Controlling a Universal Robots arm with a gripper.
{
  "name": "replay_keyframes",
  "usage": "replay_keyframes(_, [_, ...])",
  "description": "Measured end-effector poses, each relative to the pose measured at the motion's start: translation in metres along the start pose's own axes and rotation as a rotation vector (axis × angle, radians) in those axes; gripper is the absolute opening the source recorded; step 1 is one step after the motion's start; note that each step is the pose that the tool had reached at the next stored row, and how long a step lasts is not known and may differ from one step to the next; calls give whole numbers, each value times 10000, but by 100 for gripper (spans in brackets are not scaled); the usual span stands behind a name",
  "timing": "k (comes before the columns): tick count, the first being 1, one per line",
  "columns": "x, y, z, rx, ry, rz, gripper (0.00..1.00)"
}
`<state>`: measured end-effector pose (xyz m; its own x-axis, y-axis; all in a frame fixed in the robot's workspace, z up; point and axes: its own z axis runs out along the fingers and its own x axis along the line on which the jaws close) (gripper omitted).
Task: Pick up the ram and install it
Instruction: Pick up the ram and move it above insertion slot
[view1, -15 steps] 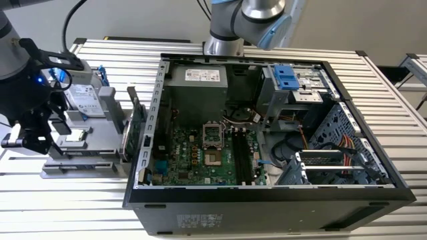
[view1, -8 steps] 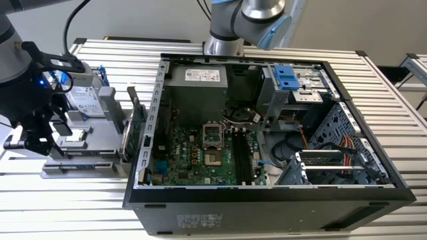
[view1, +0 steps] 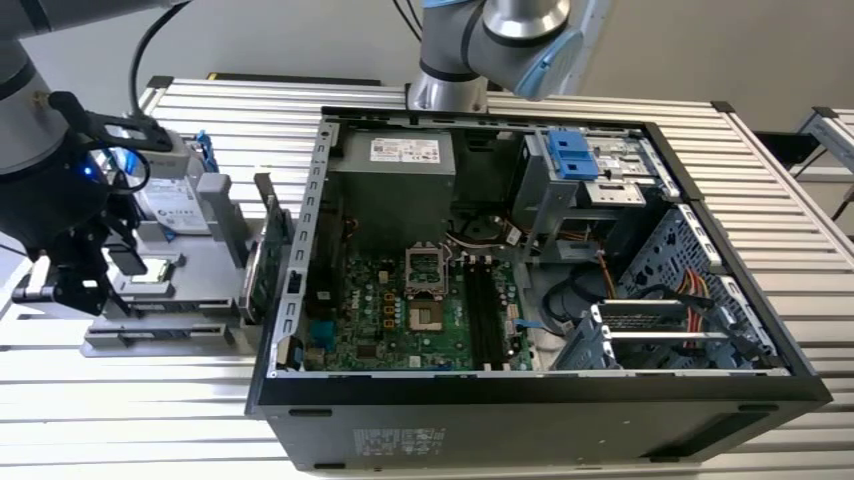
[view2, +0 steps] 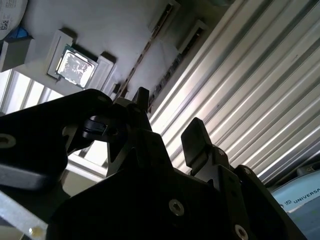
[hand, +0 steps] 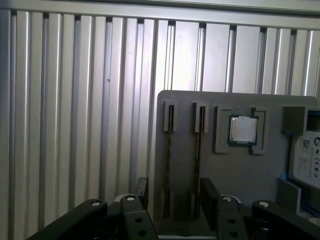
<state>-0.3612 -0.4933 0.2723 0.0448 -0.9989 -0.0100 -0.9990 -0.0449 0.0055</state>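
Observation:
Two rams stand on edge in narrow slots of a grey holder plate (hand: 235, 170): one ram (hand: 169, 150) and a second ram (hand: 198, 150) beside it. In the second wrist view they show as thin dark strips, one ram (view2: 145, 52) nearer the fingers. My gripper (hand: 175, 197) is open above the plate, one finger (hand: 142, 190) outside the first ram and the other finger (hand: 208, 192) in line with the gap between the two, touching neither. In the exterior view the gripper (view1: 83, 282) hangs over the holder at the exterior view's left. The gripper (view2: 170, 120) holds nothing.
A processor chip (hand: 243, 129) sits in a pocket of the plate next to the rams. The open computer case (view1: 534, 390) lies in the middle with its green motherboard (view1: 400, 310). A green expansion card (view1: 274, 255) stands between holder and case. A drive (view1: 174, 205) rests on the holder.

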Motion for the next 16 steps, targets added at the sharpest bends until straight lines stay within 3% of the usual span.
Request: replay_keyframes(16, [1, -1, 108, -10, 10, 0, 100])
